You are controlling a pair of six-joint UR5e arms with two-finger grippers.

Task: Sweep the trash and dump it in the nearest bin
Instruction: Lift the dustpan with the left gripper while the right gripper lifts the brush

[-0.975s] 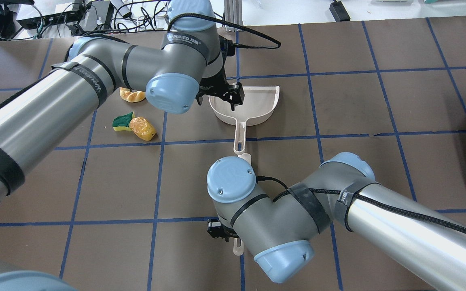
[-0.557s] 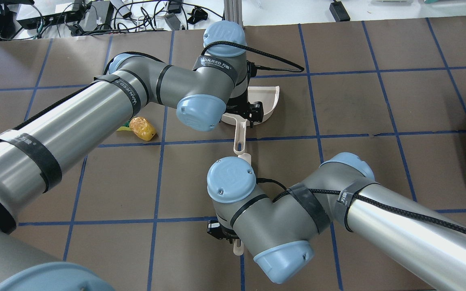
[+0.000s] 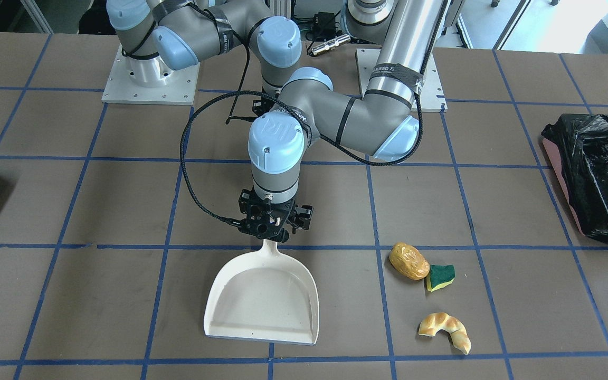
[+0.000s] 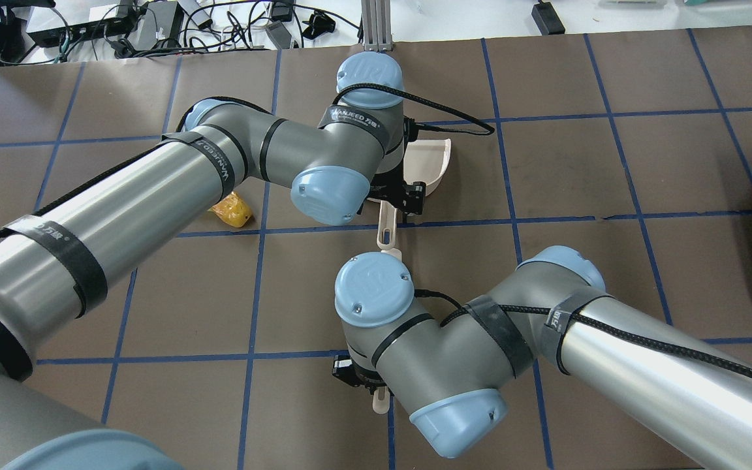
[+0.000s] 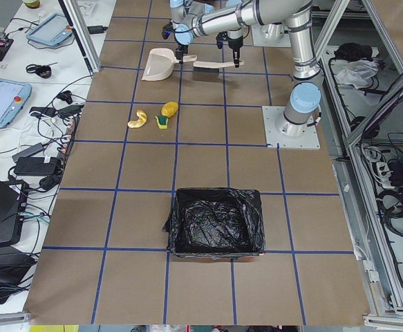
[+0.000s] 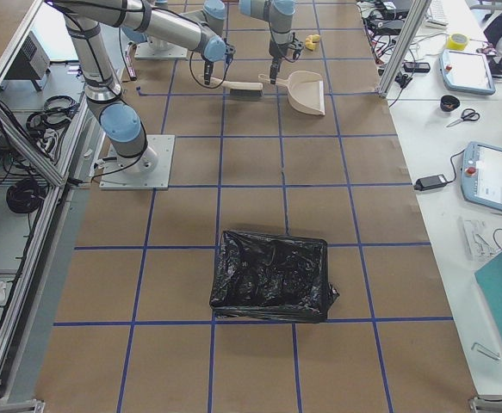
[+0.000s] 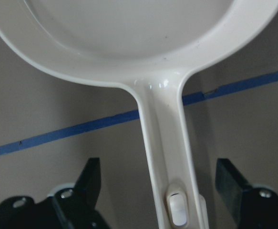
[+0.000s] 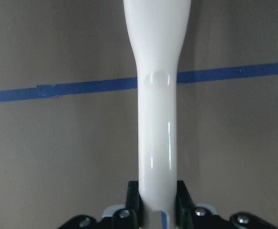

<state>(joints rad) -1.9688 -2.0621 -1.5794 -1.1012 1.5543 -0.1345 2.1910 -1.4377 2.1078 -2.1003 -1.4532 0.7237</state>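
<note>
**Desk:** Who's holding what?

**Photog:** The left gripper [image 3: 275, 222] hangs low over the dustpan handle [image 7: 163, 138], jaws wide. Its fingers [image 7: 92, 177] sit one on each side w/ clear gaps, touching nothing. The right gripper [image 8: 158, 202] is clamped tight on the white brush handle [image 8: 158, 119], nearer the robot's base.

**Desk:** And the dustpan?

**Photog:** The cream dustpan [image 3: 262, 301] lies flat on the brown table [image 3: 98, 184], mouth facing away from the robot. Its handle crosses a blue tape line. The brush [image 5: 211, 66] lies in line w/ that handle, dark bristles down (clearest from the side cams).

**Desk:** Where's the trash?

**Photog:** All three bits are on the table to the robot's left of the dustpan, none in it. The potato [image 3: 408, 260] touches the green-and-yellow sponge [image 3: 440, 277]. The croissant [image 3: 444, 327] lies apart, farther from the robot.

**Desk:** And the bin?

**Photog:** The bin [image 3: 594, 174], a pinkish box w/ a crinkled black bag, stands toward the table's end on the robot's left. It's well apart from the trash and both grippers.
</note>
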